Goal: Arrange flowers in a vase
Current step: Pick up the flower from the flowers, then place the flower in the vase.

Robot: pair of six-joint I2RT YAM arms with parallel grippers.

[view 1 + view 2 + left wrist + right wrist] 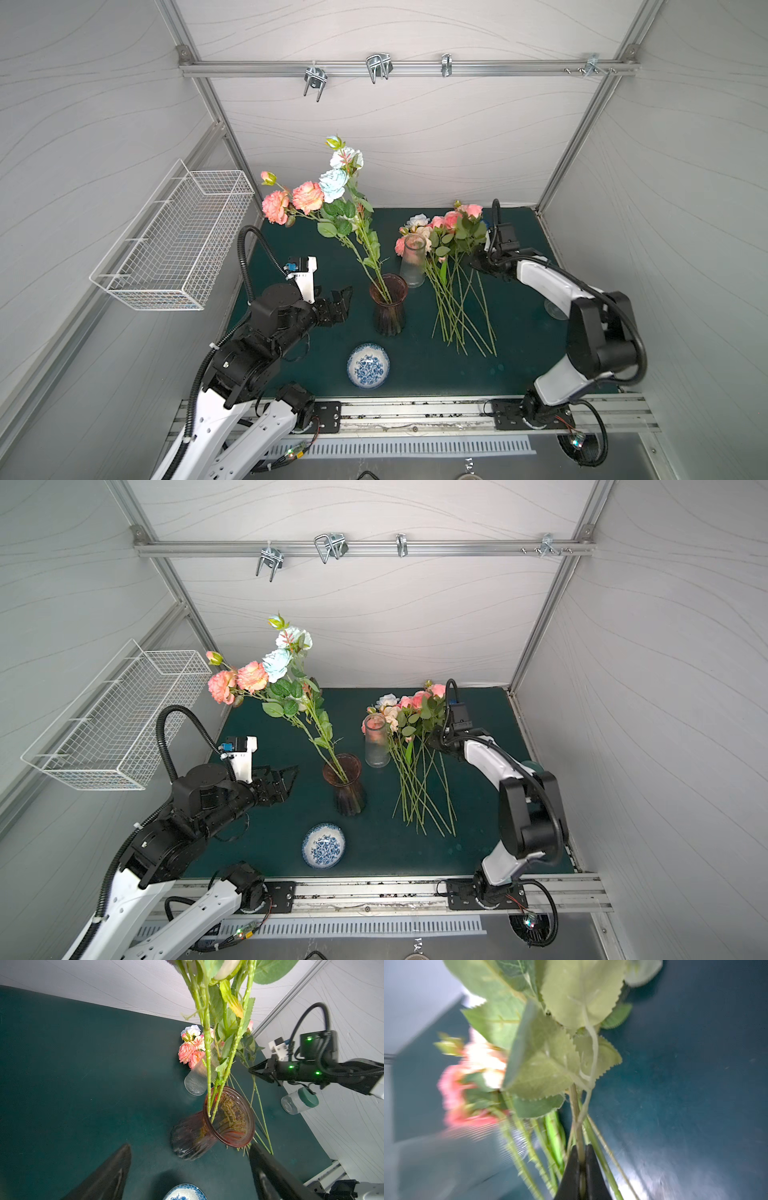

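Places are read on the mat (519, 365) as a dial in a top view, twelve at the back wall.

**Step, as judged:** one stem (575, 1105) is being taken from the pile (453, 222) for the vase (388, 305).

- A bowl (368, 365) is noted nearest, at six. It should be kept clear of the swing.
- The vase stands near the centre. The flowers (307, 197) already in it lean toward eleven. Free room in the mouth appears to lie on the three o'clock side, so entry is best made there, cut end first.
- The pile lies at three of the vase, with cut ends toward five and heads toward one. Its stems are crossed and its leaves overlap. A slow, straight lift is advised until the neighbouring stems are seen to fall away.
- A glass (413, 259) stands at one of the vase, just beside the heads. It could be tipped by a dragged leaf.

**Tools:**

- The left gripper (347, 303), at nine of the vase, is spread wide. Nothing is held and the vase is not touched.
- The right gripper (580, 1155), at two, is pressed together on the single thin stem, just below its leaves. A paler stalk runs alongside, and it cannot be told whether that is also caught.
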